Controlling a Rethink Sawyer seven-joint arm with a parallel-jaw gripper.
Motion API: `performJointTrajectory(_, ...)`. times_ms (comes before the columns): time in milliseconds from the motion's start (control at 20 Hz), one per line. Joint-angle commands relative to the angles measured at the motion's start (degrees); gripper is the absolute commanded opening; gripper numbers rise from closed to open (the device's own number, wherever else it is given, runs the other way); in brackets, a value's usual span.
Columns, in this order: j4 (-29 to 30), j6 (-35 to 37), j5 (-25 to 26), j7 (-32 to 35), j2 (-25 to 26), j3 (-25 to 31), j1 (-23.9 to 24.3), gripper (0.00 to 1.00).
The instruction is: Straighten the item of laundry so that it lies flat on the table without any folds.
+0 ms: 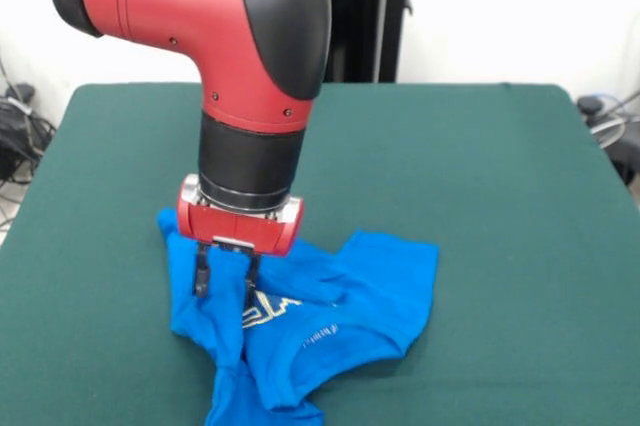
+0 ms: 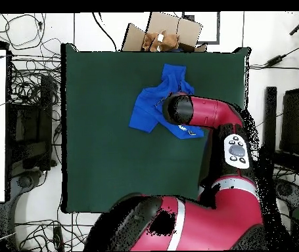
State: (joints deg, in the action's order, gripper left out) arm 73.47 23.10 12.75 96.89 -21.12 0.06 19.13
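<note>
The item of laundry [image 1: 375,286] is a bright blue T-shirt, crumpled and folded over itself near the table's [image 1: 480,176] front edge, with white lettering showing in its middle. My gripper [image 1: 226,281] points straight down onto the shirt's left part. Its two dark fingers [image 1: 201,274] stand apart, with blue cloth between and behind them. In the overhead view the shirt [image 2: 145,111] lies bunched near the far edge of the green table [image 2: 99,144], and the red arm [image 2: 207,111] covers its right part and hides the gripper.
A cardboard box [image 2: 171,31] sits just beyond the table's far edge in the overhead view. Cables and dark equipment [image 2: 27,125] line the floor on the left. Green cloth stretches wide to the left of the shirt [image 2: 92,164].
</note>
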Motion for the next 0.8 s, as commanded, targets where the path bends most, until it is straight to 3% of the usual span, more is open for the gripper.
performJointTrajectory(50,0.4,14.7,1.9,-8.4,-1.2,5.3,3.5,0.0)
performJointTrajectory(250,6.2,9.2,2.5,-5.6,-3.4,4.8,4.2,0.0)
performJointTrajectory(500,18.8,1.7,6.5,-1.2,-6.1,1.4,2.9,0.0)
performJointTrajectory(800,25.9,-7.4,10.0,5.6,-6.2,-1.2,1.0,0.0)
